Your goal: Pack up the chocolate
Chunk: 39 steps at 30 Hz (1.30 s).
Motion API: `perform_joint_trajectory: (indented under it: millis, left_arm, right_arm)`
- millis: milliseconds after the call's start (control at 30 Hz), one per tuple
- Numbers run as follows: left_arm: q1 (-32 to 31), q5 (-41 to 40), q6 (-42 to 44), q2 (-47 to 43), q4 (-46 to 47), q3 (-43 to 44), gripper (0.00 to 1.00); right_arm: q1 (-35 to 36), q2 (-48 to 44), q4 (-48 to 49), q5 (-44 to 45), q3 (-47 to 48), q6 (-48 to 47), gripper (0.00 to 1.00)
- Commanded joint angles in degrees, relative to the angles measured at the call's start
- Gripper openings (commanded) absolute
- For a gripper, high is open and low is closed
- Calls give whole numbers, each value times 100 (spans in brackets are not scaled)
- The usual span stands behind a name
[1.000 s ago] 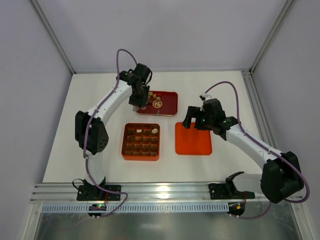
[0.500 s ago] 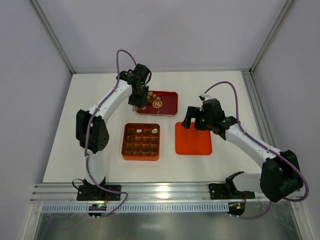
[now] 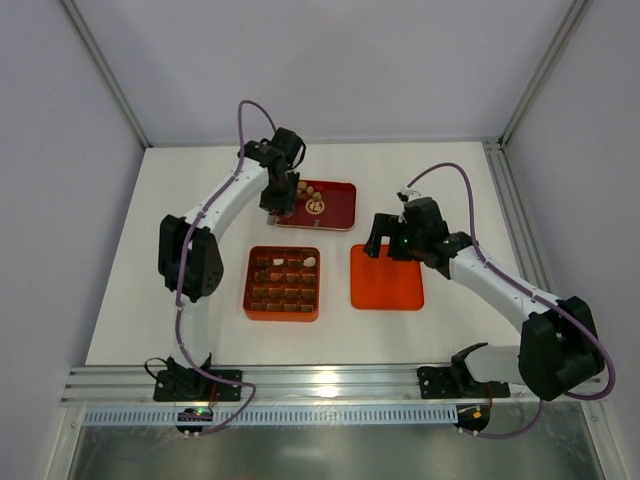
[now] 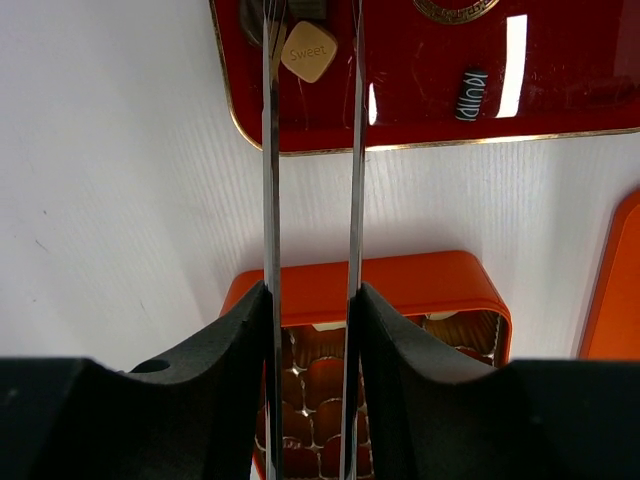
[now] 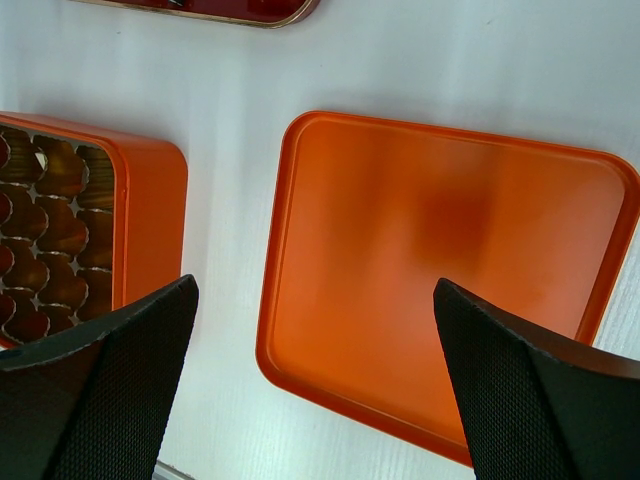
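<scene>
My left elbow (image 3: 188, 262) has edged inward; my left claw (image 4: 310, 30), fingers narrowly apart, straddles a tan chocolate (image 4: 308, 52) in the red tray (image 4: 560, 110) without touching. My right claw (image 5: 315, 288) gapes wide, empty, over the orange lid (image 5: 440, 260).

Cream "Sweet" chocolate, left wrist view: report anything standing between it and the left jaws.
Nothing visible does. The cream chocolate lies uncovered in the red tray, framed between the open jaws of the left gripper.
</scene>
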Motion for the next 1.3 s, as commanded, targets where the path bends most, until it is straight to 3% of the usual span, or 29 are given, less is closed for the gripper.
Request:
perform_joint_trajectory:
  millis: [0,333,967,1267]
  left_arm:
    - [40,65,91,0,41,260,39]
    - [40,48,126,0,-12,233,38]
    - [40,-154,143,-9,-232,743,26]
    - [31,-67,47,-606,-285,471,24]
  right_arm:
    - [-12,10,185,-24,72,-95,100]
    - [-21,18,220,-24,37,-51,100]
    - [-12,-52,194,-24,11,-16,100]
    - [-21,-70,194,3,19,-7,100]
